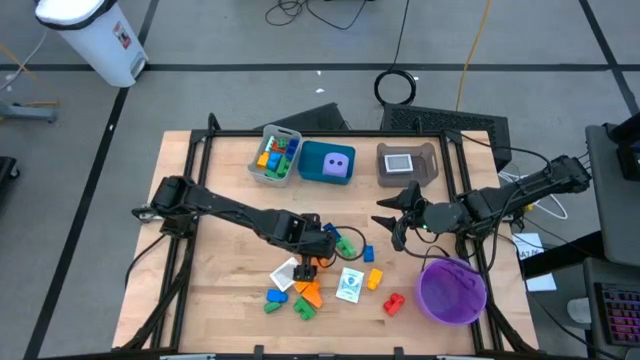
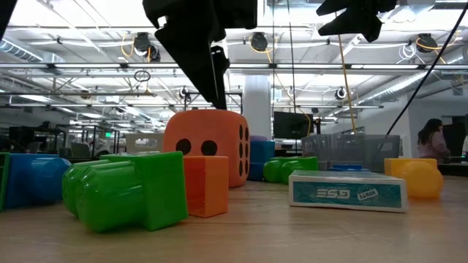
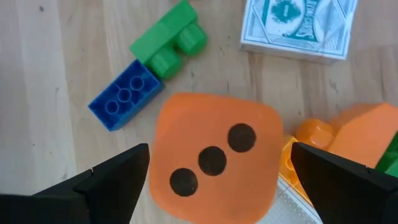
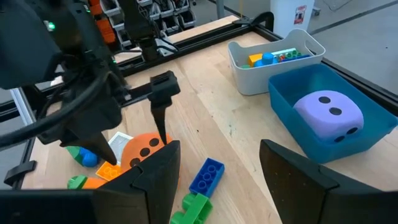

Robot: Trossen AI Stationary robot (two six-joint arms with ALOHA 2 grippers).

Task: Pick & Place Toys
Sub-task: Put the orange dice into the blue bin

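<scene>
1. The orange die (image 3: 214, 158) sits on the table among the loose toys near the front middle, three-dot face up in the left wrist view. It has not been lifted.
2. Touching or just beside it: an orange brick (image 3: 354, 134) and a flat white picture card (image 1: 283, 272). Near it lie a blue brick (image 3: 124, 102), a green brick (image 3: 169, 37) and a boxed card deck (image 3: 298, 25).
3. The left gripper (image 3: 214, 180) hangs directly over the die, fingers spread wide to either side and closed on nothing.
4. The right gripper (image 1: 392, 222) waits well apart, above the table by the purple bowl (image 1: 452, 290), fingers parted and empty.
5. The purple die (image 1: 338, 166) already lies in the teal tray (image 1: 310, 160); the grey tray (image 1: 262, 150) holds bricks.
6. Risks, as judged: the die looks nearly as wide as the finger opening, so an off-centre descent could land a fingertip on its top face and tip it. A low grip may also catch the orange brick or the card. Smooth faces could let the die slip during carrying.
</scene>
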